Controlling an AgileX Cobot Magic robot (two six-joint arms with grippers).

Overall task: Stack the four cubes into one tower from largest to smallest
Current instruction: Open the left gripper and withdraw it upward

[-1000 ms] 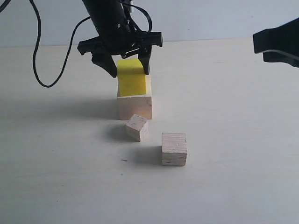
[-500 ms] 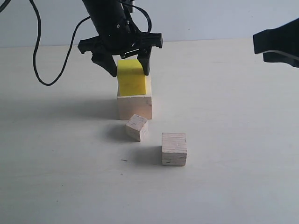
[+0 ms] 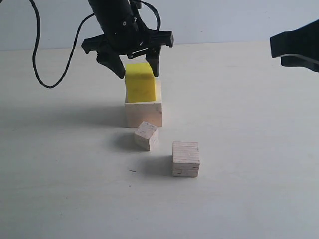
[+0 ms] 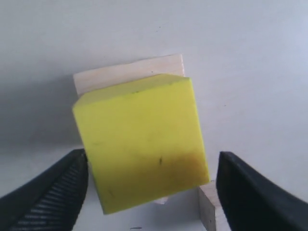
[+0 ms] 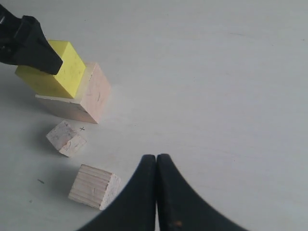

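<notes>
Exterior: left gripper [image 3: 138, 74] with fingers [image 3: 117, 65] spread wide, flanking the yellow cube [image 3: 140, 84] without touching. Yellow seated on the largest cube [image 3: 143, 114], toward its left side. Smallest cube [image 3: 146, 136] and layered-grain cube [image 3: 186, 159] loose on the tabletop [image 3: 249, 189].

Left wrist: yellow twisted slightly on its base, perhaps overhanging 1 edge; hard to judge.

Right wrist: right gripper [image 5: 157, 161] clenched shut, empty, well apart.

Risks: a crooked withdrawal clipping yellow off; off-centre seating giving poor footing for the remaining 2.

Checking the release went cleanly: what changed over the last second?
The left gripper, jaws open on either side of the yellow cube, rose a little. The yellow cube stayed on the largest cube; the smallest cube, the layered wood cube and the shut right gripper did not move.
</notes>
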